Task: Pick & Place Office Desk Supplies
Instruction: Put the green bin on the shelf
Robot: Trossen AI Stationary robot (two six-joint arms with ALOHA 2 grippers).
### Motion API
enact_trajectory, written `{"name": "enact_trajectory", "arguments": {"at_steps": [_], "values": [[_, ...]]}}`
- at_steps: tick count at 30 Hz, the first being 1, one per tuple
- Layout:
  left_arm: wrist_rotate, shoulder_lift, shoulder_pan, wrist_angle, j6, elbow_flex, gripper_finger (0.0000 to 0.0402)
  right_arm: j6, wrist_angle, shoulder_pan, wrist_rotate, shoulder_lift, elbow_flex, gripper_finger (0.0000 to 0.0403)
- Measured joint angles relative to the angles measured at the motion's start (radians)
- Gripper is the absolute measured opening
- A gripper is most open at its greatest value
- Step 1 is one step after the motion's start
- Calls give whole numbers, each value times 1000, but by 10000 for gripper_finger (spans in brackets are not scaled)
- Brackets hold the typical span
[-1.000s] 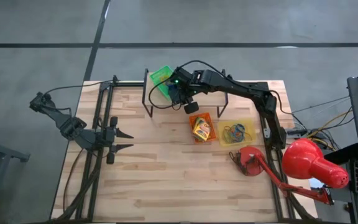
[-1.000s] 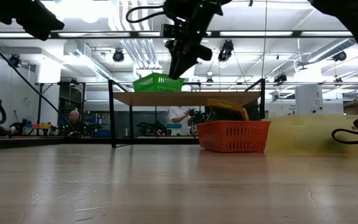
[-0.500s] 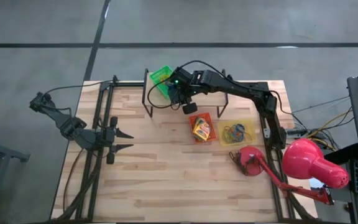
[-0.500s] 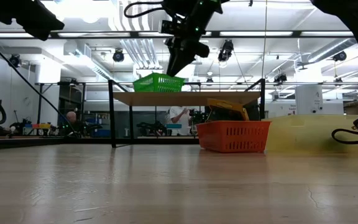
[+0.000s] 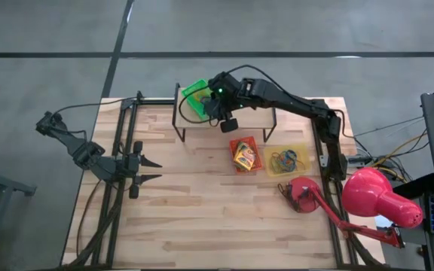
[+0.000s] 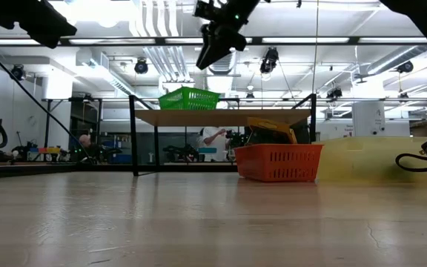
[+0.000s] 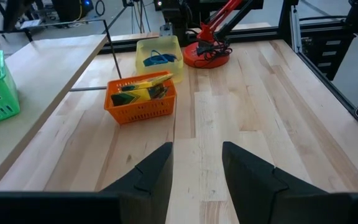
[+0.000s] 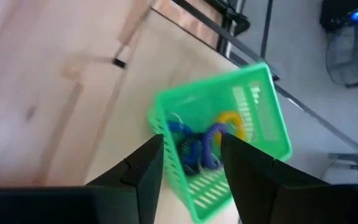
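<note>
The right gripper (image 8: 190, 163) hangs above the green tray (image 8: 253, 118) on the raised shelf (image 5: 247, 117) at the table's far edge, its fingers parted with nothing between them. Blue and purple rubber bands (image 8: 197, 146) lie in that tray, directly beneath the fingertips and apart from them. A yellow box (image 5: 244, 154) sits in the orange tray (image 5: 236, 143) beside the shelf. The left gripper (image 7: 196, 169) waits open over the table's left side.
</note>
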Motion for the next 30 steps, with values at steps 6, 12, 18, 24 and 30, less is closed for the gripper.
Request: {"name": "enact_trajectory", "arguments": {"at_steps": [6,12,18,24,30], "values": [[0,0,0,0,0,0,141,-17,-3,-40,-17,2,-26,170],[0,0,0,-1,0,0,141,-6,-17,-43,-65,2,-42,179],[0,0,0,-19,0,0,141,-3,-14,-44,-64,2,-55,185],[0,0,0,-22,0,0,141,-32,-10,-43,-61,4,-91,183],[0,0,0,-22,0,0,141,-36,23,-48,-54,4,-115,184]]}}
